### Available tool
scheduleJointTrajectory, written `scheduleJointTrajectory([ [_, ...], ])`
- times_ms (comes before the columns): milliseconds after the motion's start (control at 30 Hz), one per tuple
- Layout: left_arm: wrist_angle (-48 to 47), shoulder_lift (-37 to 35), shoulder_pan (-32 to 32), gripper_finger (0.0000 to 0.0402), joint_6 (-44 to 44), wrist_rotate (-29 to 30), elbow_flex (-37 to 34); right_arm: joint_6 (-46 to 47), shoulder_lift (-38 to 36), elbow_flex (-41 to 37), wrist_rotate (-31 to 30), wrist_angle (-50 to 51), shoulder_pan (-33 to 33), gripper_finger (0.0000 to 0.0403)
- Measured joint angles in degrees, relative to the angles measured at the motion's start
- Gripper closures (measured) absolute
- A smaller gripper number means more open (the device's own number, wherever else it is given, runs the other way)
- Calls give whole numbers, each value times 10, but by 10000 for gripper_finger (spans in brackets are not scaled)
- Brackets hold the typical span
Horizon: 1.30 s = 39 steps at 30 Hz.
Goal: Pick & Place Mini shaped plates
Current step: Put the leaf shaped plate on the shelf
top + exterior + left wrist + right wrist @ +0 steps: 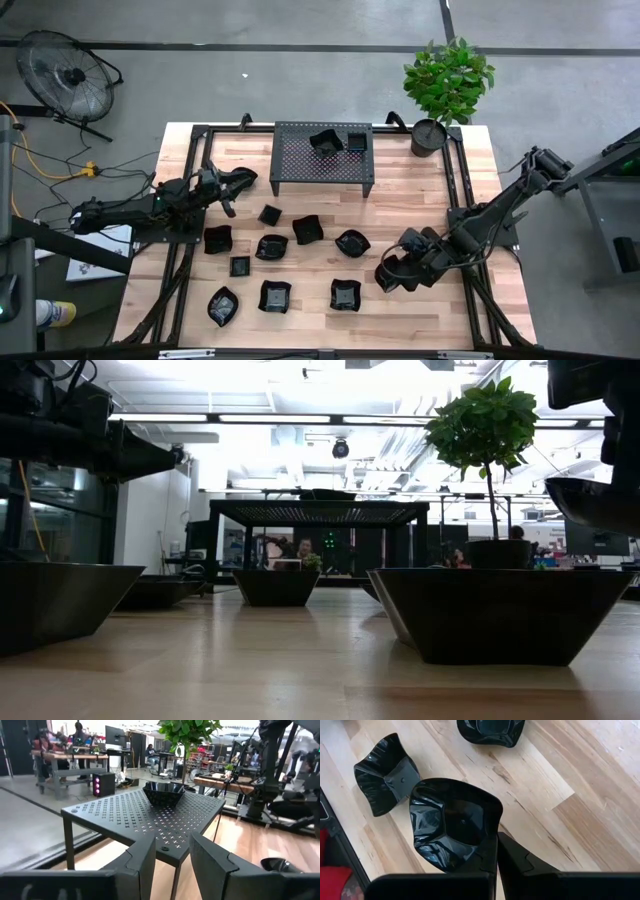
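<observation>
Jaws of right gripper (496, 851) pinch glossy wavy-edged plate (451, 822).

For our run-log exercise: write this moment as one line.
left gripper: open, empty, facing rack | right gripper: shut on plate, above table

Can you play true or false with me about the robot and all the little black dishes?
1. The right gripper is pinching a black dish. True.
2. The rack has no dishes on it. False: two dishes sit on top.
3. The left gripper is holding a dish. False: its jaws are open and empty, facing the rack.
4. A leafy plant stands at a table corner. True.
</observation>
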<state>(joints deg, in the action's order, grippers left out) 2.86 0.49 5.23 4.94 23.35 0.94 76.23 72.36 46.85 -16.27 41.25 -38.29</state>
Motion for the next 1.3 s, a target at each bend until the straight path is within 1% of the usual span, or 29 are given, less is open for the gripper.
scheduleJointTrajectory([
  [67, 0, 0, 0, 284, -37, -20, 2, 0, 0, 0, -6, 0, 0, 403],
  [133, -4, 0, 0, 284, -93, -71, 7, -2, 0, 0, -18, 0, 0, 403],
  [200, -5, 5, 0, 284, -113, -120, 13, -5, 0, 0, -36, 0, 0, 403],
  [267, -4, 9, 0, 284, -132, -152, 24, -13, 0, 0, -57, -2, 0, 403],
  [333, -6, 13, 0, 284, -146, -161, 29, -24, 0, 0, -81, -11, 0, 403],
  [533, -32, 36, 0, 284, -163, -156, 30, -70, 0, 0, -172, -52, 1, 403],
  [700, -28, 72, 0, 284, -182, -207, 31, -149, 0, 0, -260, -113, 11, 403],
  [767, -25, 85, 0, 284, -182, -208, 31, -192, 1, 0, -291, -147, 22, 403],
  [833, -25, 95, 0, 284, -185, -200, 32, -238, 6, 0, -307, -182, 38, 403],
  [900, -23, 102, 0, 284, -186, -198, 32, -280, 16, 0, -308, -216, 56, 403],
  [1000, 5, 110, 0, 284, -189, -187, 32, -331, 41, 0, -307, -269, 86, 403],
  [1100, 16, 117, 0, 284, -209, -175, 40, -377, 72, 1, -301, -316, 115, 403],
  [1200, 17, 127, -1, 284, -226, -167, 54, -405, 111, 28, -311, -322, 132, 403],
  [1300, 16, 142, -16, 284, -251, -153, 68, -446, 152, 78, -331, -321, 140, 403],
])
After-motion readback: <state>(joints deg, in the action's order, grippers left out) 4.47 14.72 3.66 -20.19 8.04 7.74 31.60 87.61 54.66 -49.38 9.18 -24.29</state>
